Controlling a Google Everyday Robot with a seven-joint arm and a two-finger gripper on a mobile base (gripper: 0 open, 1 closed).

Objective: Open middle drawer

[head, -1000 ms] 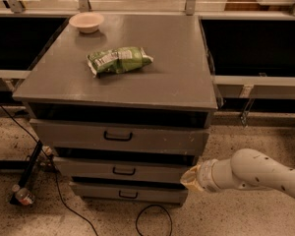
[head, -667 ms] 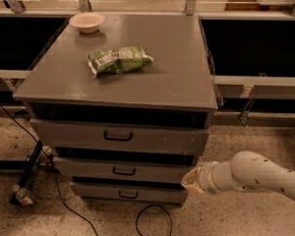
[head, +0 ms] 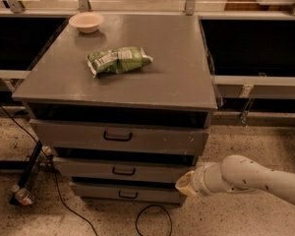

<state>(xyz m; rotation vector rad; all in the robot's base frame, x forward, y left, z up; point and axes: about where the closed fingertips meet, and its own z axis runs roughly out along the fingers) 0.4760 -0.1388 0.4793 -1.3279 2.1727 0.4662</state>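
The grey cabinet (head: 137, 82) has three drawers, all with fronts nearly flush. The middle drawer (head: 88, 168) is the second one, with a small black bar handle (head: 123, 171). The top drawer (head: 64, 134) is taller with a larger handle, and the lowest drawer (head: 98, 191) sits under the middle one. My white arm (head: 255, 178) reaches in from the lower right. Its gripper (head: 183, 185) is at the right end of the middle and lowest drawers, well right of the handle.
A green chip bag (head: 119, 60) and a small white bowl (head: 86, 21) lie on the cabinet top. Black cables (head: 54, 195) and a black stand foot (head: 24, 178) lie on the speckled floor at left. A cable loop (head: 152, 220) lies in front of the cabinet.
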